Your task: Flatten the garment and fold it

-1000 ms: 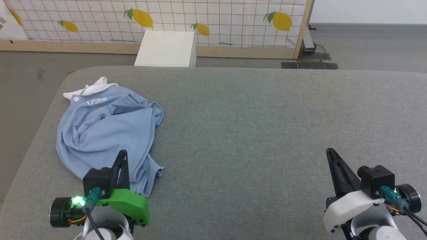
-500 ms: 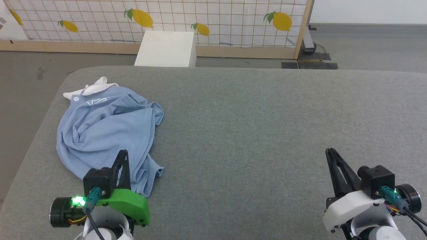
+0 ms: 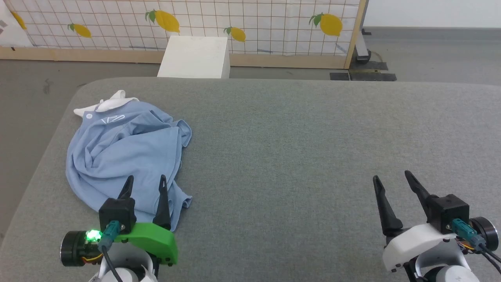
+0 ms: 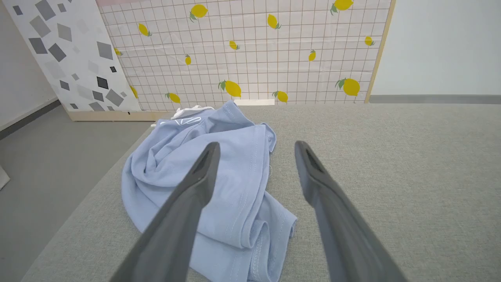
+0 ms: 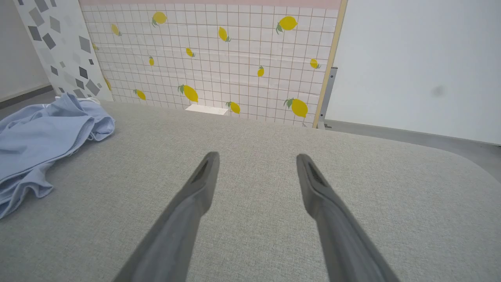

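Note:
The garment (image 3: 125, 156), a light blue shirt with a white collar and a small white logo, lies crumpled on the left part of the grey table (image 3: 297, 141). It also appears in the left wrist view (image 4: 219, 176) and at the left of the right wrist view (image 5: 43, 141). My left gripper (image 3: 145, 180) stands open well above the garment's near edge, holding nothing, its fingers (image 4: 195, 184) spread over the cloth. At the lower right my right gripper (image 3: 391, 176) is open over bare table, far from the garment, with nothing between its fingers (image 5: 203, 180).
A white box (image 3: 195, 56) stands on the floor behind the table, before a lemon-print grid screen (image 3: 250, 23). A panel with grey shapes (image 4: 66, 55) leans at the far left. The table's left edge (image 3: 51, 145) runs close beside the garment.
Both grippers have gone from shut to open. Neither arm has shifted much, and the garment lies as before.

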Available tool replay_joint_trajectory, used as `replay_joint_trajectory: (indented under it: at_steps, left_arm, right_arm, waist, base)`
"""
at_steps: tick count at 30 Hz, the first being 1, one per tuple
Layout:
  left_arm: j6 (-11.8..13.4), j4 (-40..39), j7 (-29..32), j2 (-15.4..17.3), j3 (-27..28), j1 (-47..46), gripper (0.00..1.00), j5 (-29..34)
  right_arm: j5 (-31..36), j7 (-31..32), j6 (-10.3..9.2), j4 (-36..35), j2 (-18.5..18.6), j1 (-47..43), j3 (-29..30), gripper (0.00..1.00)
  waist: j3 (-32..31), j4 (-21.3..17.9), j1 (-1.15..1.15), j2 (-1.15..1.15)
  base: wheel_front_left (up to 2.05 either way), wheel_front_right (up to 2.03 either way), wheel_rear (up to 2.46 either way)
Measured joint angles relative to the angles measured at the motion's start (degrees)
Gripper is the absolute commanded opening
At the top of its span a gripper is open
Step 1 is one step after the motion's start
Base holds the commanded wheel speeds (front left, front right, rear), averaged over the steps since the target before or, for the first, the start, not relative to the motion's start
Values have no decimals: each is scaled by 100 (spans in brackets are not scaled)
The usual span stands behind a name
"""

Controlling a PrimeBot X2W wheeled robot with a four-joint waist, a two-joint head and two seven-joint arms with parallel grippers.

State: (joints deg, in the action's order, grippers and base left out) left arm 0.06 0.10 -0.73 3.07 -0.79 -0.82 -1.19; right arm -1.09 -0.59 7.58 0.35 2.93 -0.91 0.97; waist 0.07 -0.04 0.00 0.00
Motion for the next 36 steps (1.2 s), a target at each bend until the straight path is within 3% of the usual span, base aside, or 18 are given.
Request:
replay_joint_trajectory:
  at_steps: [22,36]
  left_arm:
    - [58,-43,-298,0,-98,1,100,-145]
    - [178,-96,-449,-1,-119,5,100,-225]
  right_arm:
    - [-253,-298,0,12,1,-1,378,100]
    - [-267,-458,0,7,1,-17,485,100]
  waist:
    - [9,22,0,0]
    - [9,267,0,0]
  base:
    - [0,0,0]
    - [0,0,0]
